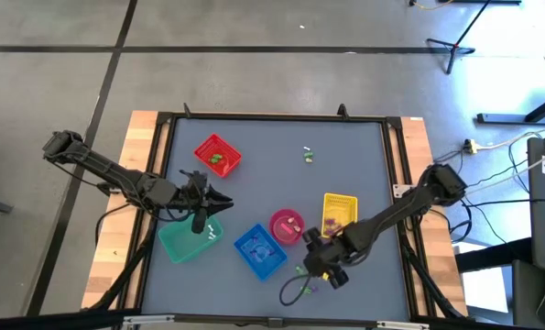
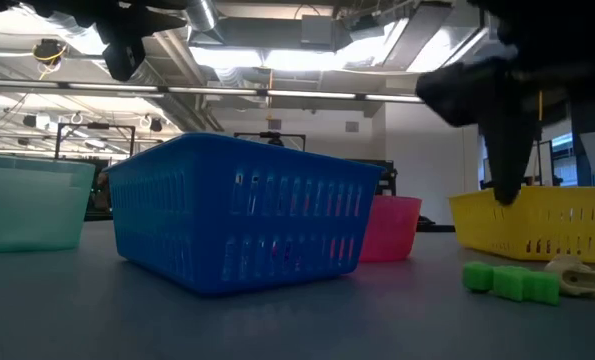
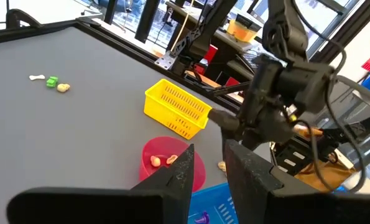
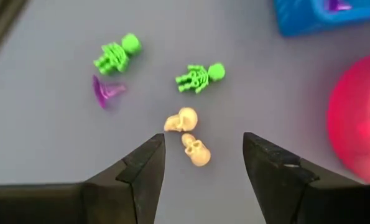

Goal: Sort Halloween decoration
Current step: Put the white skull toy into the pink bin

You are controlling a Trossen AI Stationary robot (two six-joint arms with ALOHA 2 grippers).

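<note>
A small cluster of Halloween decoration lies on the grey table near its front edge: two cream skulls [image 4: 191, 134], two green skeletons [image 4: 200, 76] and a purple piece [image 4: 105, 91]. My right gripper [image 4: 203, 155] hangs open just above them, pointing steeply down, with the skulls in the gap between its fingers and untouched. In the low view a green skeleton [image 2: 512, 282] and a cream skull [image 2: 577, 275] lie flat on the table. My left gripper [image 1: 219, 202] waits open above the teal basket [image 1: 188, 240], nothing between its fingers [image 3: 178, 177].
The blue basket [image 1: 259, 250], pink bowl [image 1: 287, 225] and yellow basket [image 1: 338, 213] crowd around my right gripper. The red basket [image 1: 217, 156] stands far left. A few more trinkets [image 1: 309, 156] lie toward the far edge. A black cable loop [image 1: 295, 291] hangs from my right wrist near the front edge.
</note>
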